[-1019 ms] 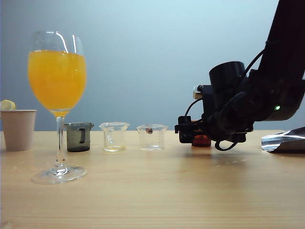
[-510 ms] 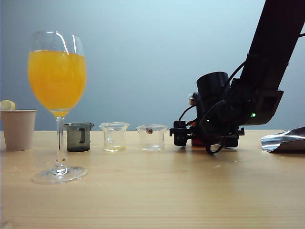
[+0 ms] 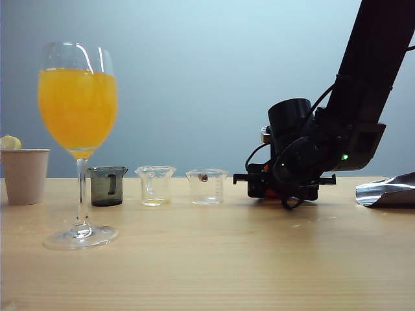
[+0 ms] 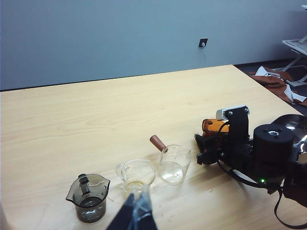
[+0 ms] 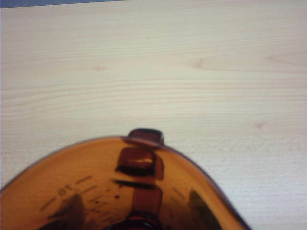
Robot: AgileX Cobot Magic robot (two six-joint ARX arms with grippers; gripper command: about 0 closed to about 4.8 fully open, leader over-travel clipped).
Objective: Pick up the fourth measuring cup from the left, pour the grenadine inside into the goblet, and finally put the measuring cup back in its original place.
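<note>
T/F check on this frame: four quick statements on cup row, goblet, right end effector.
1. The goblet holds orange drink. True.
2. The right end effector is down at table level around the amber measuring cup. True.
3. The amber measuring cup is lifted above the goblet. False: it sits low at the table, right of the two clear cups.
4. The smoky grey cup is the rightmost cup. False: it is leftmost in the row, beside the goblet stem.
</note>
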